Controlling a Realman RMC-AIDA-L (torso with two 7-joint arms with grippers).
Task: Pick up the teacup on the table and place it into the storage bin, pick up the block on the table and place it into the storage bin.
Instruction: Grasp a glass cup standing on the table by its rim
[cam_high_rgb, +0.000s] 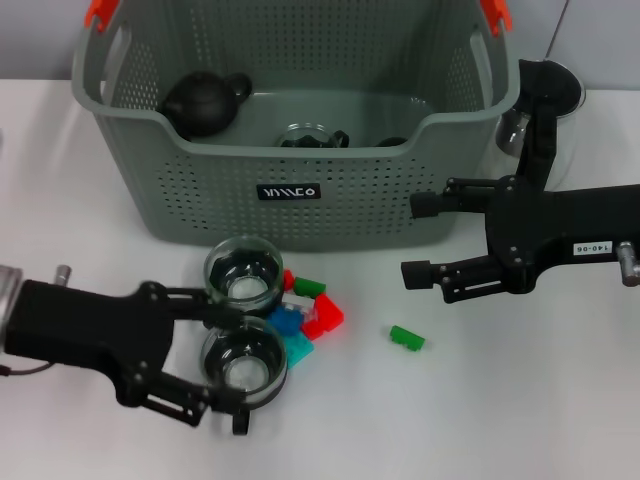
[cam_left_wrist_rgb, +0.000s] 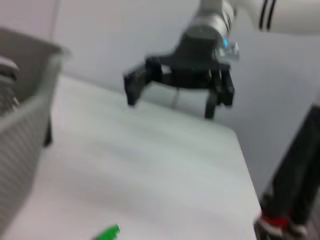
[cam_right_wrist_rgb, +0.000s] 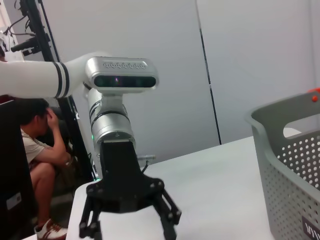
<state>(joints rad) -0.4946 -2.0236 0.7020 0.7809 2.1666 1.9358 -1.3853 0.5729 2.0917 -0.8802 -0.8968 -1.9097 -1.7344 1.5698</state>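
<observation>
Two glass teacups stand in front of the storage bin (cam_high_rgb: 300, 150). The nearer teacup (cam_high_rgb: 244, 361) sits below the fingers of my left gripper (cam_high_rgb: 236, 366), which hover open above it. The other teacup (cam_high_rgb: 243, 272) stands free just behind it. A pile of red, green, blue and cyan blocks (cam_high_rgb: 310, 315) lies right beside the cups, and a single green block (cam_high_rgb: 406, 338) lies apart to the right, also seen as the green block (cam_left_wrist_rgb: 107, 232) in the left wrist view. My right gripper (cam_high_rgb: 412, 240) hovers open and empty by the bin's front right corner.
The bin holds a black teapot (cam_high_rgb: 203, 101) and a glass piece (cam_high_rgb: 310, 135). A person (cam_right_wrist_rgb: 37, 140) sits behind the table's far end. A dark stand with a glass item (cam_high_rgb: 545, 95) stands right of the bin.
</observation>
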